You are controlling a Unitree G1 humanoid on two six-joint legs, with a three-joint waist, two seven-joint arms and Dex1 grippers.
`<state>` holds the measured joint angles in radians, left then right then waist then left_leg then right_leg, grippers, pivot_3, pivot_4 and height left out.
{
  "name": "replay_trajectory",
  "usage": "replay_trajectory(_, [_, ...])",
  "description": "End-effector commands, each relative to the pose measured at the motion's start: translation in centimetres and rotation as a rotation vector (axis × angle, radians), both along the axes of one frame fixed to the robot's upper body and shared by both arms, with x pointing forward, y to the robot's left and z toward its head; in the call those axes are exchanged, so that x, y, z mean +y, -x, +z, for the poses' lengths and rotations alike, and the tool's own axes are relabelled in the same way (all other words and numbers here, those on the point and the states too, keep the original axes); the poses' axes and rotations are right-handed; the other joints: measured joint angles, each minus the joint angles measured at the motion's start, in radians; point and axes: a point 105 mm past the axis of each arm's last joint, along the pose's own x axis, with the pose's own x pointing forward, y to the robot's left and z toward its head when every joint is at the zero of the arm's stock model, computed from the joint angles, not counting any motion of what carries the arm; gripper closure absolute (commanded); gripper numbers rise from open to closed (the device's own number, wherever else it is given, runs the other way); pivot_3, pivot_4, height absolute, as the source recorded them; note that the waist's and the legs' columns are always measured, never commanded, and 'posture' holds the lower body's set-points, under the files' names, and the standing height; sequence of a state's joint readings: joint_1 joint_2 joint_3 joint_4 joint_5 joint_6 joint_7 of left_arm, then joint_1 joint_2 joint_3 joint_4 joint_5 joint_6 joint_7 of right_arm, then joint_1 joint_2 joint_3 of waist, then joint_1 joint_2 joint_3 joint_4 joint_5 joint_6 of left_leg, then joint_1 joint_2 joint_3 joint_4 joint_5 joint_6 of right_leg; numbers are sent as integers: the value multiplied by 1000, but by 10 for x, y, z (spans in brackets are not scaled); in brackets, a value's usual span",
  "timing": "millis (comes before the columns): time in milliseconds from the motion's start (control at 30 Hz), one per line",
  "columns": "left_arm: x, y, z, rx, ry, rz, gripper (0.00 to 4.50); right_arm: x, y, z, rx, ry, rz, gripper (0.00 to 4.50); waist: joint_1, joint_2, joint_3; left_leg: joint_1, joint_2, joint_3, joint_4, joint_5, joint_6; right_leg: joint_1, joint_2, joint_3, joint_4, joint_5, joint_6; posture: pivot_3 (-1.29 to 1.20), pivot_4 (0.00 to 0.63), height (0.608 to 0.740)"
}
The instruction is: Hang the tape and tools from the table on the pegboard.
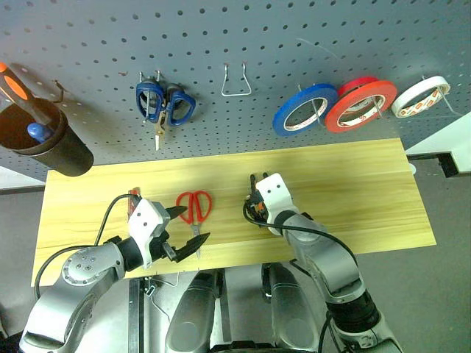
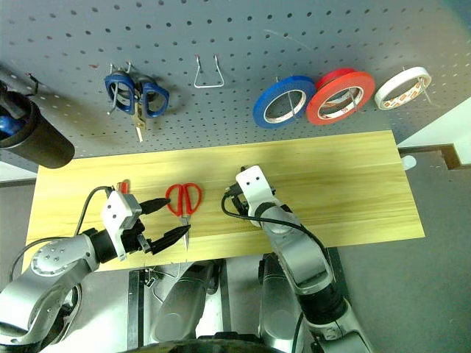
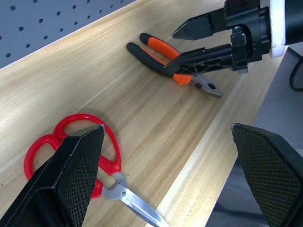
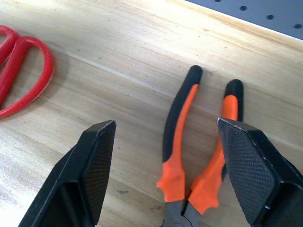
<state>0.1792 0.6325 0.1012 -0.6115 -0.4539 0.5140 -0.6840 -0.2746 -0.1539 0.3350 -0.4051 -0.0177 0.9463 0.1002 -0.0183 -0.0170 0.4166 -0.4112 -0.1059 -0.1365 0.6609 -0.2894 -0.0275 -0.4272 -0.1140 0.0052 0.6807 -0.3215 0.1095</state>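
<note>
So the right pincer hangs open and empty straddling the pliers mid-counter for a grab, while the left pincer, open wide, waits by the red scissors near the front edge.

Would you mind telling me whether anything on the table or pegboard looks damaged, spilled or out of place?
Nothing stands out: the red scissors and pliers lie flat and intact on the table, not yet hung on the pegboard.

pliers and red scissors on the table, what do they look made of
Pliers: bare grey metal head, handles sleeved in matte orange-and-black, likely rubber or soft plastic. Red scissors: glossy red handles, probably hard plastic, with shiny steel-looking blades. Table: pale wood with visible grain, possibly laminate.
</note>
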Motion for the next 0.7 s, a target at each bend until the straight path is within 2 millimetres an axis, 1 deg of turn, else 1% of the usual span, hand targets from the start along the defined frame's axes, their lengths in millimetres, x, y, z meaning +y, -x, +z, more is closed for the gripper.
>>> replay_trajectory(33, [4, 1, 4, -32, -20, 15, 0, 7, 3, 4, -18, -19, 21, 932, -2, 0, 0, 0, 0, 0, 0, 0, 0, 0, 0, 0, 0, 0, 0, -2, 491, 725])
replay_trajectory(100, [7, -1, 3, -39, -30, 25, 0, 8, 4, 3, -14, -20, 25, 932, -1, 0, 0, 0, 0, 0, -1, 0, 0, -1, 0, 0, 0, 0, 0, -2, 491, 725])
replay_trajectory(267, [3, -2, 3, -49, -32, 17, 0, 8, 5, 1, 3, -21, 20, 932, -1, 1, 1, 0, 0, 0, -1, 0, 0, -1, 0, 0, 0, 0, 0, -5, 490, 725])
replay_trajectory(433, [2, -2, 3, -49, -31, 11, 0, 14, 4, -3, 65, -77, -16, 932, -2, 1, 1, 0, 0, 0, -4, 0, 0, -2, 0, 0, -1, 0, 0, -3, 490, 725])
replay_trajectory(700, [1, -2, 3, -47, -33, 6, 0, 16, -8, -5, 126, -67, -90, 932, -2, 1, 1, 0, 0, 0, -12, 1, -1, -3, 0, 0, -8, 0, 0, -2, 492, 725])
